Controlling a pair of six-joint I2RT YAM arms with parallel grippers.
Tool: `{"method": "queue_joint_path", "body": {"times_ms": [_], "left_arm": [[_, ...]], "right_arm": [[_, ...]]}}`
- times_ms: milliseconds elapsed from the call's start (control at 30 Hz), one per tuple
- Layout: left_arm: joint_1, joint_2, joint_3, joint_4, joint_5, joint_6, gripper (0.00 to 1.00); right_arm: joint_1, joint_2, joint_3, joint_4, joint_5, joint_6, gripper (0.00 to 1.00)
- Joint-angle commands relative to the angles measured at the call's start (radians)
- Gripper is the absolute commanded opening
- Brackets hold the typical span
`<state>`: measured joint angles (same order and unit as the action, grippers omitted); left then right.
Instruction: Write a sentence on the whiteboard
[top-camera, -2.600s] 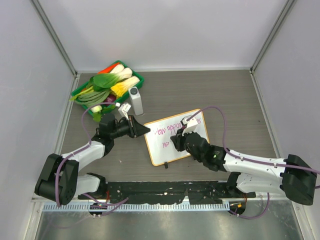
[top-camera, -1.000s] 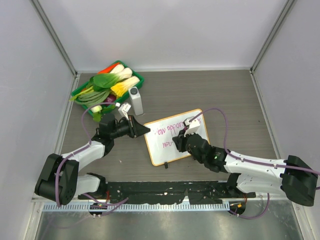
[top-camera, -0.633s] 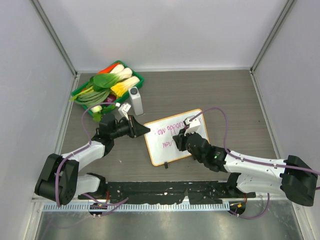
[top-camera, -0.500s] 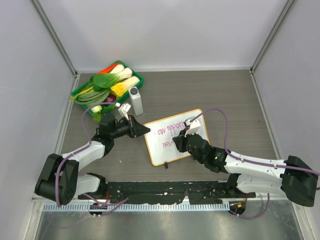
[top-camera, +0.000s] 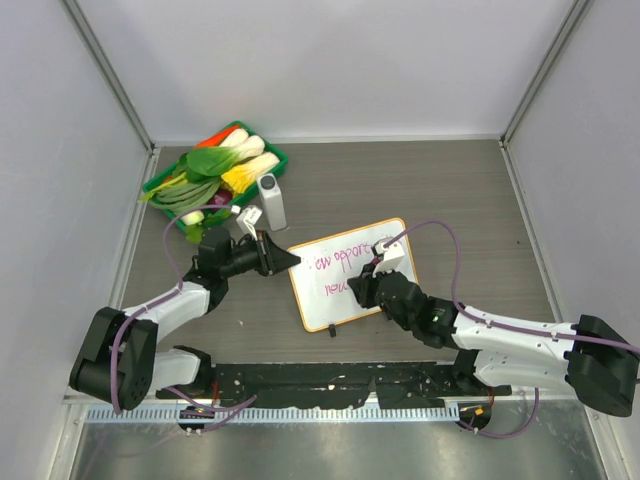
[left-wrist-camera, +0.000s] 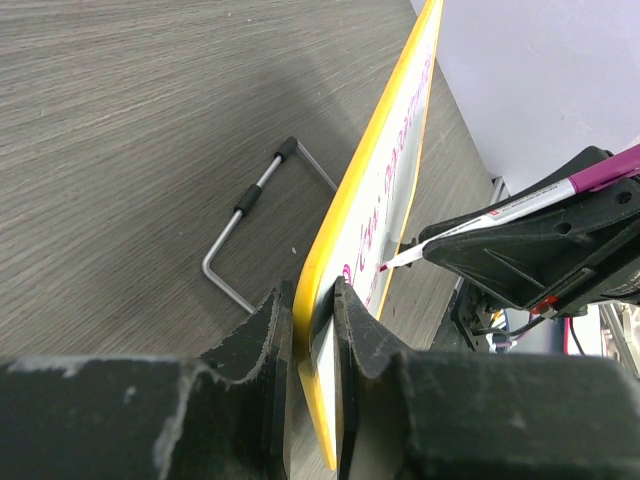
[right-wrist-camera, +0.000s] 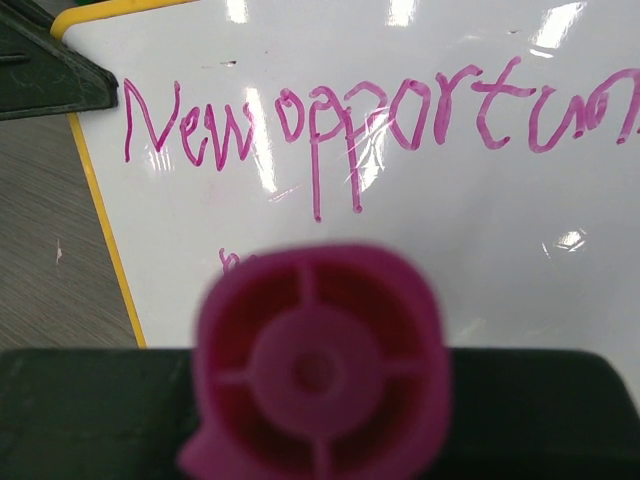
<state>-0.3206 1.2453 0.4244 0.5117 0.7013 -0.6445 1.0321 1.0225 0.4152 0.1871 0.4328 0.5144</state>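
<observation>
L claw pinches the whiteboard by its yellow-orange edge; board sits mid-table. R claw is clamped on a pink marker, tip at the board, prob. touching. Sentence reads "New opportun…" w/ a 2nd line's start under it.

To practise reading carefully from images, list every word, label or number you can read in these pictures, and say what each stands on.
"New opportun": pink handwriting of the sentence on the whiteboard; cut off by the right wrist view's edge.
Second line below it: mostly hidden behind the marker, unreadable.
Print on the marker's barrel: too small to read.
</observation>
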Motion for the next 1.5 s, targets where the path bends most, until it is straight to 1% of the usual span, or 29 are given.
{"method": "queue_joint_path", "body": {"times_ms": [0, 167, 267, 500, 600, 767, 900, 1333, 1467], "left_arm": [[-0.009, 0.000, -0.001, -0.029, -0.046, 0.080, 0.00], [-0.008, -0.004, -0.003, -0.030, -0.049, 0.082, 0.00], [-0.008, -0.004, 0.001, -0.032, -0.048, 0.083, 0.00], [-0.008, -0.006, 0.001, -0.035, -0.051, 0.082, 0.00], [-0.008, -0.003, 0.001, -0.035, -0.049, 0.085, 0.00], [-0.008, -0.003, 0.001, -0.035, -0.051, 0.085, 0.00], [-0.008, 0.000, 0.001, -0.033, -0.048, 0.082, 0.00], [-0.008, -0.003, -0.001, -0.035, -0.052, 0.083, 0.00], [-0.009, -0.004, -0.001, -0.035, -0.054, 0.085, 0.00]], "right_arm": [[-0.007, 0.017, 0.022, -0.034, 0.101, -0.039, 0.01], [-0.009, 0.051, 0.068, -0.034, 0.139, -0.059, 0.01], [-0.009, 0.057, 0.076, -0.012, 0.133, -0.063, 0.01], [-0.010, 0.059, 0.093, -0.023, 0.129, -0.073, 0.01], [-0.010, 0.030, 0.089, -0.044, 0.109, -0.067, 0.01], [-0.010, -0.067, 0.059, -0.066, 0.064, -0.047, 0.02], [-0.012, -0.096, 0.042, -0.077, 0.050, -0.042, 0.01], [-0.010, -0.019, 0.001, 0.002, 0.035, -0.028, 0.01], [-0.010, -0.001, -0.015, 0.003, 0.056, -0.028, 0.01]]}}
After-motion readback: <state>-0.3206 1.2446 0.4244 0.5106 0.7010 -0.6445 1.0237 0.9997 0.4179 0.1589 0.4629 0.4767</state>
